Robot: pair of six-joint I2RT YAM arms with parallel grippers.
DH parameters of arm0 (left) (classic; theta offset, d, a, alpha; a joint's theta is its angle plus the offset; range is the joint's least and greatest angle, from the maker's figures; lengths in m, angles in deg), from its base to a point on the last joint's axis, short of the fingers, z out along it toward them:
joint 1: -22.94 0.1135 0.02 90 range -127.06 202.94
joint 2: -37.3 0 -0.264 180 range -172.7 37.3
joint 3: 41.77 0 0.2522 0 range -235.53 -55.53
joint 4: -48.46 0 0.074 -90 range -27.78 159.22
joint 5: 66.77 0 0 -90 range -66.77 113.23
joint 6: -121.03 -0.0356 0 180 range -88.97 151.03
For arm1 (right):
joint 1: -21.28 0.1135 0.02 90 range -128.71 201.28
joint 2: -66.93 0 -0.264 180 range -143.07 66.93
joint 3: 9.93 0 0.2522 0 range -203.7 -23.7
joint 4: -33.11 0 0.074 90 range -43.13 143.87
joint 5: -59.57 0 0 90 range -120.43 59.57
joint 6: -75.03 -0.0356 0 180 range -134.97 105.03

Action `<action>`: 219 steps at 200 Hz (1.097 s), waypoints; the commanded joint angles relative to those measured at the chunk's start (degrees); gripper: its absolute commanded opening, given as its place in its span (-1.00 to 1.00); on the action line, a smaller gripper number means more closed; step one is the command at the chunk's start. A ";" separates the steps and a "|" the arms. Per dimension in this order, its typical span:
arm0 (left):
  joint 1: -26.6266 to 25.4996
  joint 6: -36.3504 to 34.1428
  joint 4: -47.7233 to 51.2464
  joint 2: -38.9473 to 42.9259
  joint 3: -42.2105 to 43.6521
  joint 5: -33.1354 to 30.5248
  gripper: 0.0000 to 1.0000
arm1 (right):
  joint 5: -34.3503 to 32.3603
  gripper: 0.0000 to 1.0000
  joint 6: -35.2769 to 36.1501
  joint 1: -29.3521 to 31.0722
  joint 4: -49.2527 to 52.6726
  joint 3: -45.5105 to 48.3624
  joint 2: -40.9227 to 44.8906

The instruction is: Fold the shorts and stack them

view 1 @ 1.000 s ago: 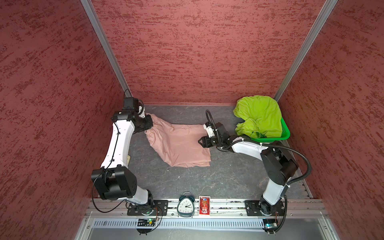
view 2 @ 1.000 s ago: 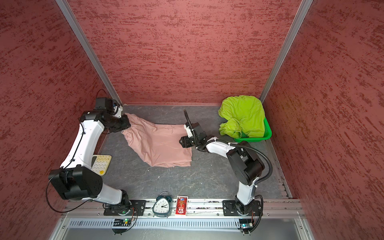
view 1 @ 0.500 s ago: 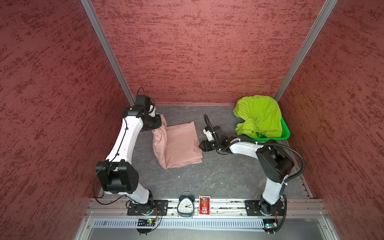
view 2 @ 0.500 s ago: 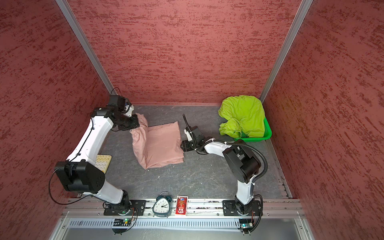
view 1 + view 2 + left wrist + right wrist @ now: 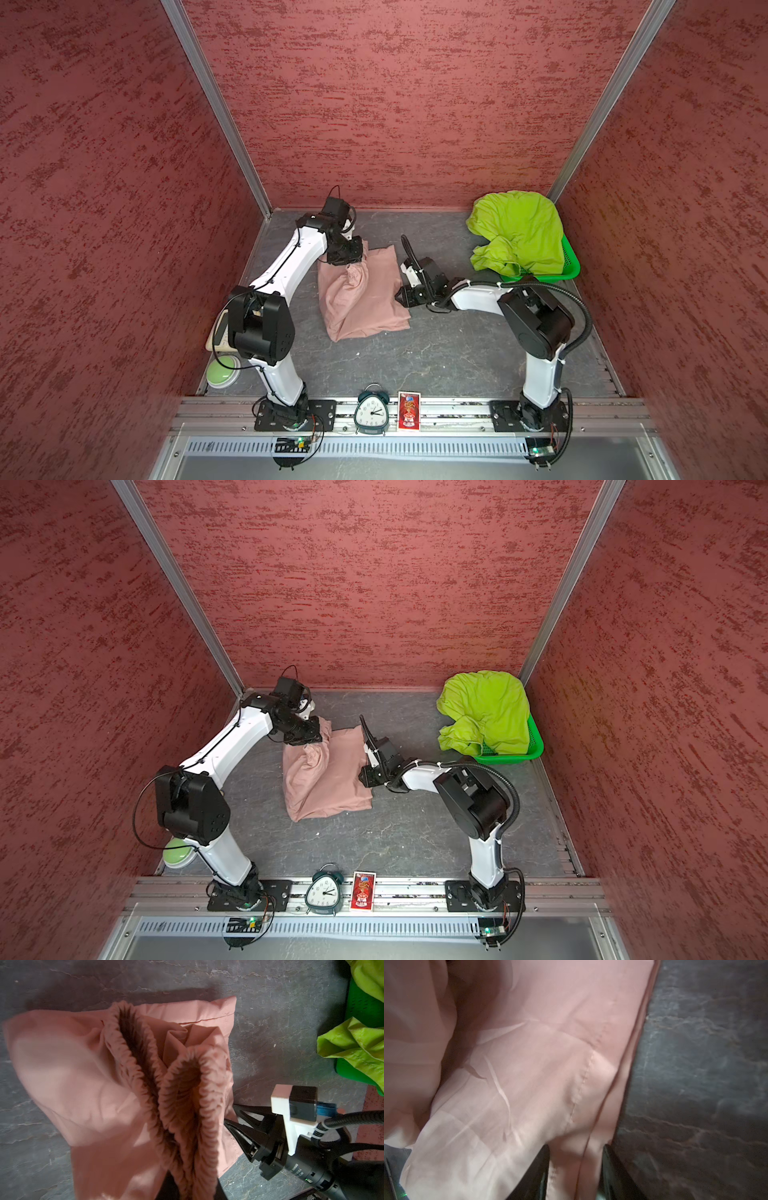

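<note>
Pink shorts [image 5: 365, 299]: left gripper [image 5: 353, 266] pinches waistband [image 5: 182, 1084]; right gripper [image 5: 400, 298] straddles side hem [image 5: 580, 1086], grip unclear.

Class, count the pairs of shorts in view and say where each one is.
2. Pink shorts lie at the middle of the table; green shorts are heaped over the basket in the far right corner. More may hide beneath that heap.

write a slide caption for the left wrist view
Pink shorts held up by the waistband, right gripper at their hem, green shorts in the basket.
</note>
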 commanded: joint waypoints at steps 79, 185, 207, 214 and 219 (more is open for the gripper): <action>-7.67 5.02 -7.67 -5.49 2.27 4.04 -1.00 | -3.16 -0.08 -3.46 0.52 -2.66 -0.62 -2.85; -7.06 3.06 -8.50 -0.60 0.44 0.54 0.99 | -13.32 0.21 2.35 -0.84 18.71 0.20 18.80; -3.53 3.51 -11.28 7.35 4.32 -1.41 0.99 | -9.94 -0.11 6.01 0.95 22.37 -5.08 19.53; -1.97 3.79 -12.57 10.09 6.61 -1.87 0.99 | -8.51 -0.22 7.12 2.27 22.85 -7.38 19.02; -0.68 4.01 -13.58 12.41 8.42 -1.78 0.99 | -7.48 -0.30 7.70 3.30 22.74 -8.62 18.55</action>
